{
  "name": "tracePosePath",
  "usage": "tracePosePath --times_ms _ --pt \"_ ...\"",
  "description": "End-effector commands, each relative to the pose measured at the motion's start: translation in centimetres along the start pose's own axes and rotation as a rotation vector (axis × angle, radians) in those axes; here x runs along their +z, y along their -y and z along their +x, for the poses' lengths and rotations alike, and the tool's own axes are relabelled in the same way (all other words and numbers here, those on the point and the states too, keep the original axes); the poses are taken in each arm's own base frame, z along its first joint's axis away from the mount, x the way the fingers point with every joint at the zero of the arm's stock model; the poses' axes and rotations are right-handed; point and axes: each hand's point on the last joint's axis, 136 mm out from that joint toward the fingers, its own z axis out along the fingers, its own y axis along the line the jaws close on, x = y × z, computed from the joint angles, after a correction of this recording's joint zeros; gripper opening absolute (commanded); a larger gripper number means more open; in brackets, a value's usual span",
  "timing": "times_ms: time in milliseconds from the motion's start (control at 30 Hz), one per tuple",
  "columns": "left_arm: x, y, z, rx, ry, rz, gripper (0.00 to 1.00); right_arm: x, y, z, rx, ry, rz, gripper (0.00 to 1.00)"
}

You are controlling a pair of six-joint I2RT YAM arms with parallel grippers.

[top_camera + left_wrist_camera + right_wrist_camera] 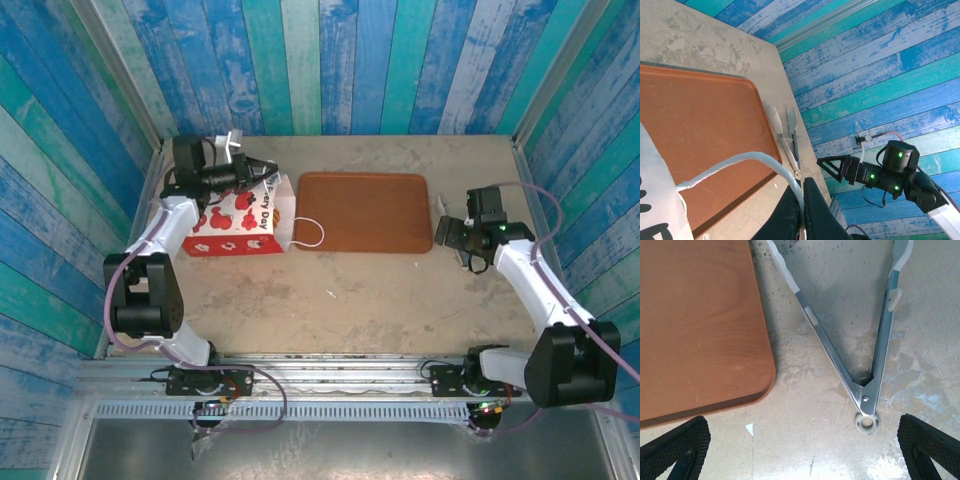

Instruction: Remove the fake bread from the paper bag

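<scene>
Beige table, blue plank walls; left end effector pinching cord handle, right end effector released.

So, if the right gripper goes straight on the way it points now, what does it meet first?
Probably the metal tongs lying on the table: their hinge end sits just ahead of the open right gripper. How far off is unclear.
</scene>
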Motion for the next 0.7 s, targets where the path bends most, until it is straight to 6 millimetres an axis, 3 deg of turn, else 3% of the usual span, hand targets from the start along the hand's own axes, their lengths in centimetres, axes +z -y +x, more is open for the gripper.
tracePosePath --times_ms 0,200,467,667 --pt "0.7 -0.5 0.1 0.002 -0.035 0.012 0.08 -0.1 0.1 0.2 -0.038 -0.054 0.011 1.0" --pt "1.5 -0.9 0.5 -0.011 -0.062 0.01 0.13 0.3 0.2 0.7 -0.046 -0.079 0.019 1.0" --pt "1.8 -0.6 0.4 0.005 -0.06 0.007 0.01 0.0 1.0 0.3 -0.052 -0.054 0.055 1.0" --pt "1.5 0.4 -0.1 0.035 -0.033 0.008 0.0 1.7 1.4 0.4 -0.07 -0.135 0.043 1.0"
